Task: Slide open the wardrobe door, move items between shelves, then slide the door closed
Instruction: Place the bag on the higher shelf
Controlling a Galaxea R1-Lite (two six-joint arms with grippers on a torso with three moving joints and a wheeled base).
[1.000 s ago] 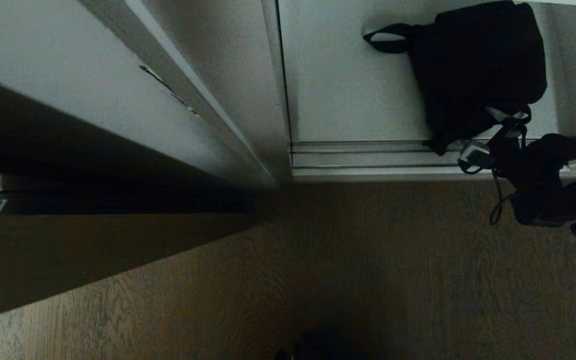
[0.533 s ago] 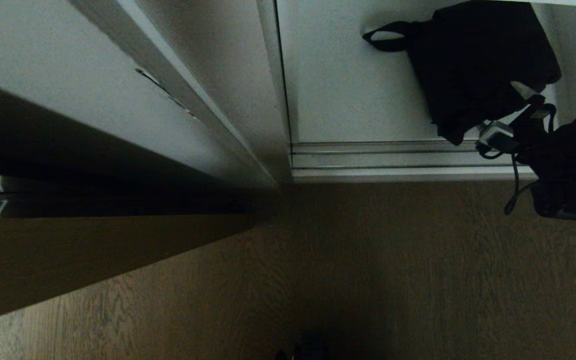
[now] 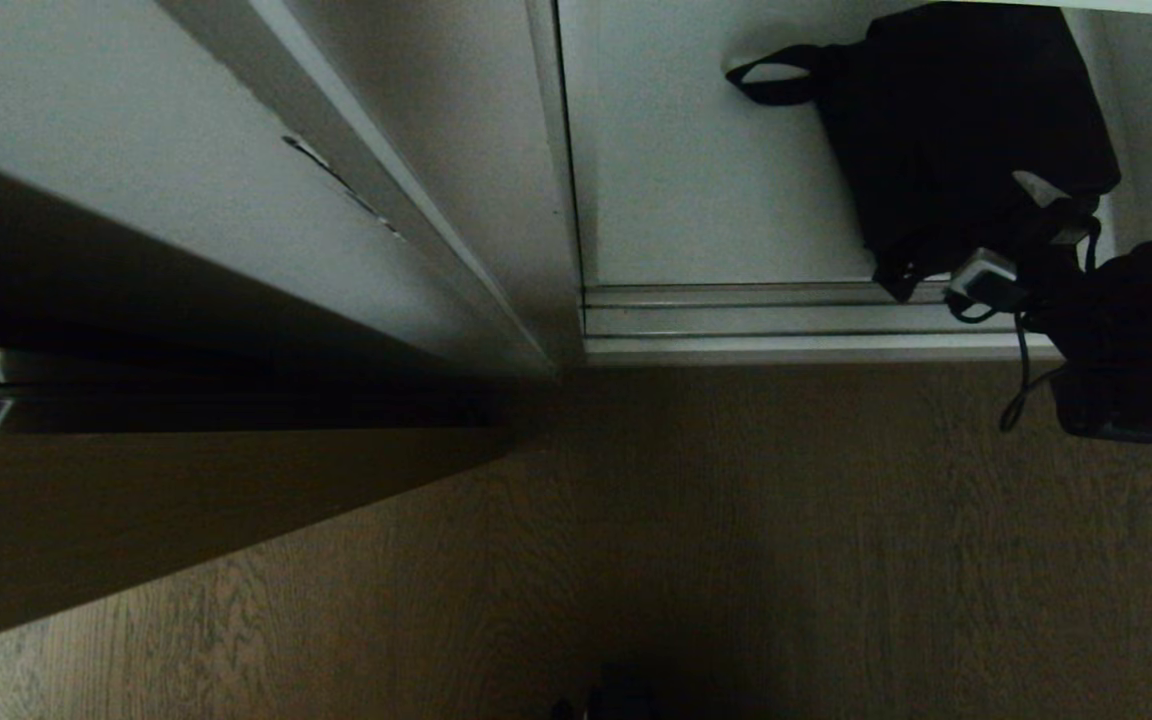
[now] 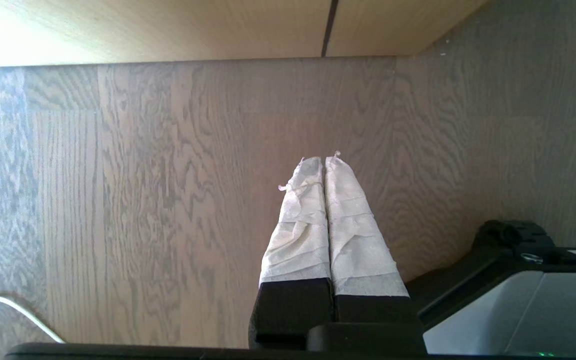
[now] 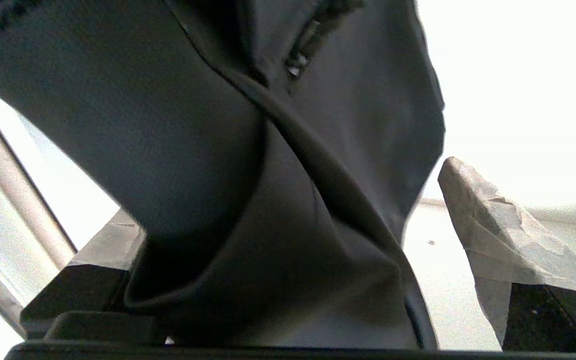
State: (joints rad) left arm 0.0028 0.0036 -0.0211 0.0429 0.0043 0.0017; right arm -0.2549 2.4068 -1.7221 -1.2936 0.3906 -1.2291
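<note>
At the wardrobe's open right-hand compartment, the step in hand looks like the item move: the sliding wardrobe door point(image 3: 236, 190) is drawn aside to the left, its pale panel and slim frame slanting across the head view, and the white shelf point(image 3: 696, 180) lies exposed behind the door track point(image 3: 756, 320) at its front edge. Below the track runs the wood floor point(image 3: 736, 540).

On that shelf the black fabric bundle point(image 3: 956, 130) sits toward the right side, reaching back to the rear edge, its lower corner almost at the front edge and one strap loop point(image 3: 771, 85) splayed out leftward onto bare board. The right end effector point(image 3: 1036, 215) has its fingers spread wide and pushed in at the bundle's front right corner; the wrist view shows dark cloth filling the gap between the two wrapped fingers point(image 5: 498, 235), with nothing clamped yet. So the grasp seems about to be made, not done.

Next, I judge, the fingers must close on a firm fold of cloth rather than a loose strap, then lift clear of the track before travelling to another shelf.

The left end effector point(image 4: 324, 165) hangs parked over the floor, fingers pressed together and holding nothing.
</note>
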